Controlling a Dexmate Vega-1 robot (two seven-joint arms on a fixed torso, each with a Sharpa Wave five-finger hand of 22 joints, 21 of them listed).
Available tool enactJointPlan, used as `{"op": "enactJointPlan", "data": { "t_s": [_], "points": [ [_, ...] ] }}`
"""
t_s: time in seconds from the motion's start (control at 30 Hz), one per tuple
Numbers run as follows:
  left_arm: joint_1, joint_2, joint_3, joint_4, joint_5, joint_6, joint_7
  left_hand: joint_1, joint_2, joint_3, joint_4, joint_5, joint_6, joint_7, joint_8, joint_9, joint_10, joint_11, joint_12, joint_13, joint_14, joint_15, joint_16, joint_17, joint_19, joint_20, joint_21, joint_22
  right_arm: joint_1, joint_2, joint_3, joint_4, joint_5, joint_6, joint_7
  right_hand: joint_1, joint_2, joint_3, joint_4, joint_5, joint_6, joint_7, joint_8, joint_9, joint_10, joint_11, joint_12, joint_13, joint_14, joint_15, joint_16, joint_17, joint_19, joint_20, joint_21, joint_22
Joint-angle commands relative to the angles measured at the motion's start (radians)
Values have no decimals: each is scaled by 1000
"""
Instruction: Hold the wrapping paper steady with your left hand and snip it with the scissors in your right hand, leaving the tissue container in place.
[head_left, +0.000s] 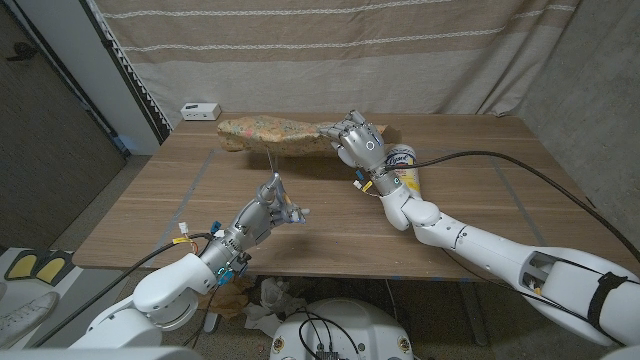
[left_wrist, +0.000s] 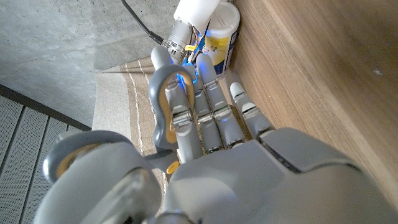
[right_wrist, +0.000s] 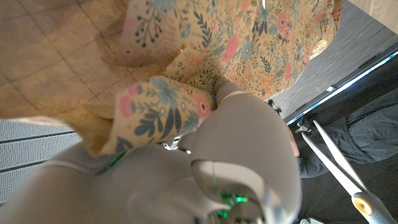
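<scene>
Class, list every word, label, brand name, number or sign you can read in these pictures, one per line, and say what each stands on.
Only one word can be read, in the head view.
Tissue container: a blue and yellow printed label, reading "Lysol" in the head view; too partly seen to read in the left wrist view.
Wrapping paper: a floral pattern, no lettering.
White box at the table's far corner: dark marks, too small to read.

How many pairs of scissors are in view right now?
1. The grey-bladed scissors with yellow-lined handles are held in the left hand, blades pointing up over the wooden table's near side. Another pair could lie hidden under the floral wrapping paper.
</scene>
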Motion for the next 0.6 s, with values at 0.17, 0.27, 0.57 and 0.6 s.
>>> {"op": "enactJointPlan", "data": {
  "t_s": [0.17,0.27,0.57,0.6],
  "points": [
    [6,15,-19,0,-23,9,-12,-3,0,-5,-5,-4,3,11,-5,6,91,-79,87,-1,3,-41,5,-3,0,-4,-2,2,-6,-15,-5,-19,4,14,-1,-8,0,-2,-2,9,12,2,1,2,12,0,-1,4,14,-128,-3,2,-3,-141,9,2],
    [0,13,-14,3,-23,11,-14,-3,1,-5,-5,-4,3,11,-5,7,90,-79,87,-3,1,-40,6,-2,0,-4,-2,2,-9,-19,-5,-32,0,10,0,-8,0,-2,-2,10,12,2,2,2,14,0,-1,4,16,-128,-4,2,-1,-140,9,2],
    [22,31,-43,-20,-31,42,3,-4,2,-4,-4,-3,3,11,-8,7,88,-78,89,0,2,-40,8,-3,1,-3,-2,2,-13,-39,6,-67,-9,1,25,-10,-1,-2,-4,14,13,2,2,2,17,0,-4,3,26,-128,-6,0,1,-140,6,0],
    [25,31,-46,-22,-30,45,7,-4,2,-4,-4,-3,2,11,-8,8,89,-79,87,-4,0,-41,8,-3,1,-3,-2,2,-13,-40,7,-69,-8,5,23,-10,-1,-2,-4,14,13,2,2,2,17,0,-4,3,26,-128,-7,0,1,-140,6,0]
  ]
}}
